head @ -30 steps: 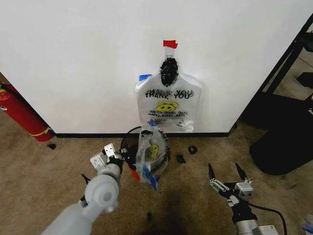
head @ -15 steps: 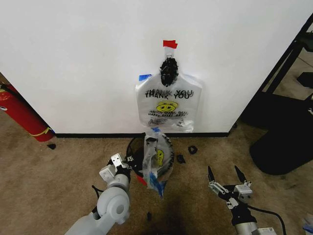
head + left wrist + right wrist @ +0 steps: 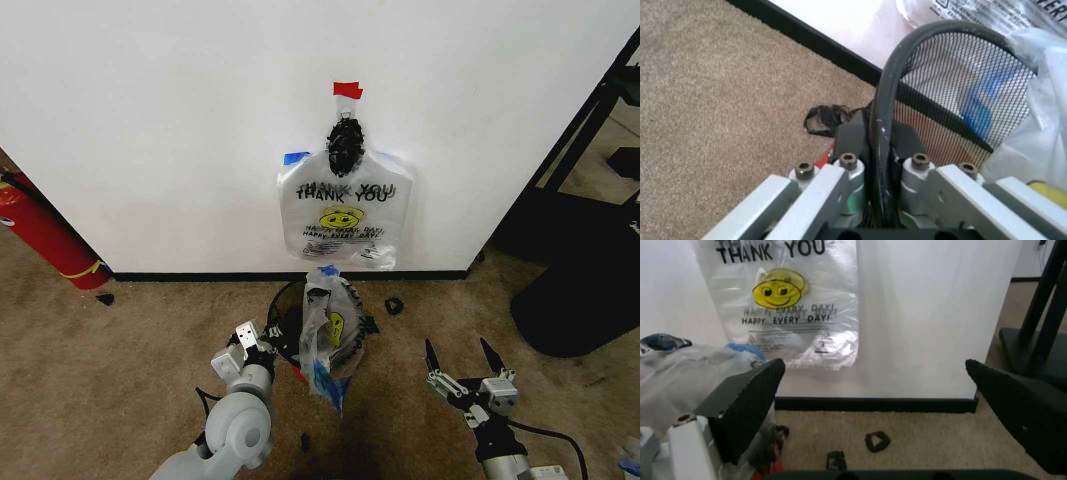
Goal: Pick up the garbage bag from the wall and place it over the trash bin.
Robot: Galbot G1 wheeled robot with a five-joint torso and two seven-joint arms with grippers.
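- The left gripper point(image 3: 256, 337) is clamped on the rim of the trash bin point(image 3: 933, 95) (a crumpled bag already drapes it).
- The right gripper point(image 3: 459, 352), spread open, waits; next it must reach the garbage bag point(image 3: 345, 222) on the wall.

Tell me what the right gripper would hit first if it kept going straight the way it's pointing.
Probably the wall. The right gripper, open, aims just right of the hanging bag; depth is unclear.
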